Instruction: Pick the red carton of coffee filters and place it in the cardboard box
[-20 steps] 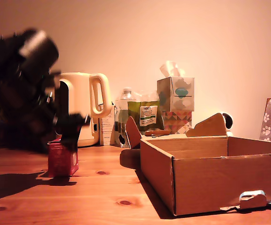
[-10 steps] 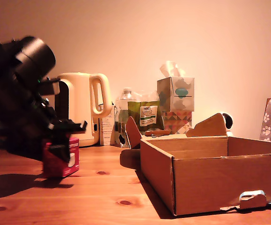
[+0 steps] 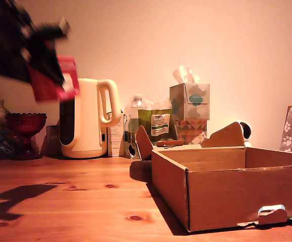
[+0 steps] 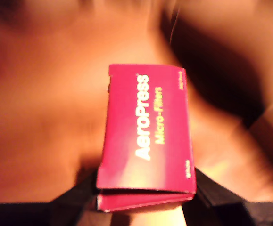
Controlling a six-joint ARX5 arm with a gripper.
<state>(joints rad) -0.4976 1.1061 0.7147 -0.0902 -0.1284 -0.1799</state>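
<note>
Gripper (image 3: pixel 47 75) clamped on the red carton of coffee filters (image 3: pixel 55 80), carton airborne: we're in the carry step.

We see the carton held high at the exterior view's left, above the kettle (image 3: pixel 88 118) top and well clear of the table (image 3: pixel 85 201); arm is motion-blurred. Wrist view shows dark fingers (image 4: pixel 75 195) pressing both flanks of the carton (image 4: pixel 148 136), AeroPress side facing the camera. Cardboard box (image 3: pixel 226 186) sits well apart at the exterior view's right, open and looks empty. Next we'd need a traverse toward it that clears the kettle and near wall, then lower inside and release.

Kettle (image 3: pixel 88 118) behind cardboard box (image 3: pixel 226 186), toward exterior view's left
</note>
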